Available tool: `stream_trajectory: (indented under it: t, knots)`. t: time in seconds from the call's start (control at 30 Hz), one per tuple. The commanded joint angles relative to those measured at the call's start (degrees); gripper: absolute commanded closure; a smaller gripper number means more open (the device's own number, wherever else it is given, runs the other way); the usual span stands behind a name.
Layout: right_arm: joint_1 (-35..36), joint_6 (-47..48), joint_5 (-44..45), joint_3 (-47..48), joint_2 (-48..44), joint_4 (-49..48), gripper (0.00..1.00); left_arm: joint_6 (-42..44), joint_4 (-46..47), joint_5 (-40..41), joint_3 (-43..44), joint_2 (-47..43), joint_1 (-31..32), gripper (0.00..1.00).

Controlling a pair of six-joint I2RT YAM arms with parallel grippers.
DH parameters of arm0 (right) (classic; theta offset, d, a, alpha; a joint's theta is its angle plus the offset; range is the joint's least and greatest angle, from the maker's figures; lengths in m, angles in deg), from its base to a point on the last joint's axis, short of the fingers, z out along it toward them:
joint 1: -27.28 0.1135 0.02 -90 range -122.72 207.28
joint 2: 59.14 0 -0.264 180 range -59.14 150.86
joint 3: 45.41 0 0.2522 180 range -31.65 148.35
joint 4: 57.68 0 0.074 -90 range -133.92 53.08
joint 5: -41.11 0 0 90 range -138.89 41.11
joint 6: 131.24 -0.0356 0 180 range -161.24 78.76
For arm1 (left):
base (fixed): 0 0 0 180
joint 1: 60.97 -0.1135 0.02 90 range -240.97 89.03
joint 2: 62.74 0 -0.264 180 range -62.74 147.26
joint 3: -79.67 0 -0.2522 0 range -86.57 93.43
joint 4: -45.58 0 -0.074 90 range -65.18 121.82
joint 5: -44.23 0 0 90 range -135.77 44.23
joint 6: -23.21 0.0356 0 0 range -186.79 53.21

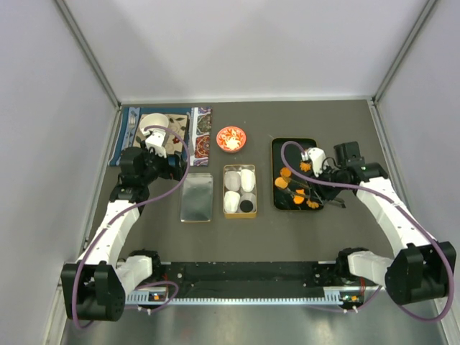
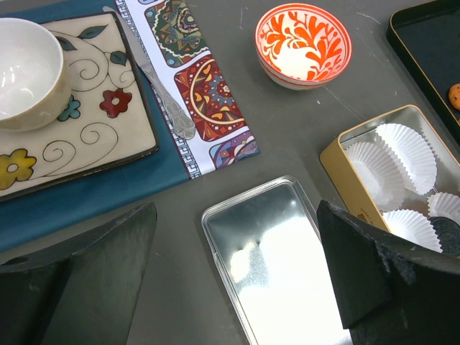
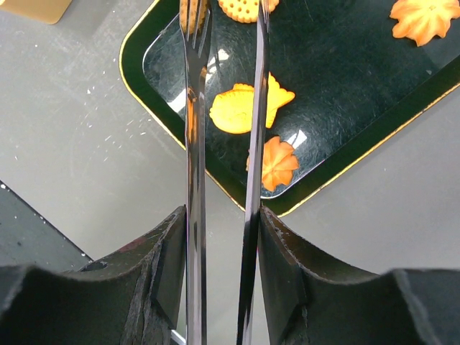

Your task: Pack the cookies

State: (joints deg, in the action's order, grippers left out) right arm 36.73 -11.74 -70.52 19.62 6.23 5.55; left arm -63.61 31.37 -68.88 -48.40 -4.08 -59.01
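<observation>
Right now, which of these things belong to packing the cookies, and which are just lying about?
For the job: cookies, black tray, gold tin, paper cups, silver lid, tongs in the right gripper.
Lying about: red-and-white bowl, white bowl, flowered plate, patterned mat.

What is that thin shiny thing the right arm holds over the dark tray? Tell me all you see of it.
It is a pair of slim metal tongs: two long mirror-bright blades, nearly parallel, a narrow gap between. One ends in fork-like tines. The right gripper clamps them from both sides; they reach over the black tray, above orange cookies. Whether the tips touch one cannot be told.
</observation>
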Motion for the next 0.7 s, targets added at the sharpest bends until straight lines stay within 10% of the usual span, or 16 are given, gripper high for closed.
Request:
stream_trajectory:
  t: [0.0, 0.67]
  knots:
    - [-1.37, 1.18, -2.36, -0.29, 0.38, -2.54, 0.58, 0.6, 1.85, -0.44, 0.76, 0.14, 0.15, 0.01]
    - [-4.36, 2.76, -4.3, -0.29, 3.27, -2.89, 0.55, 0.77, 2.03, -0.35, 0.59, 0.85, 0.15, 0.01]
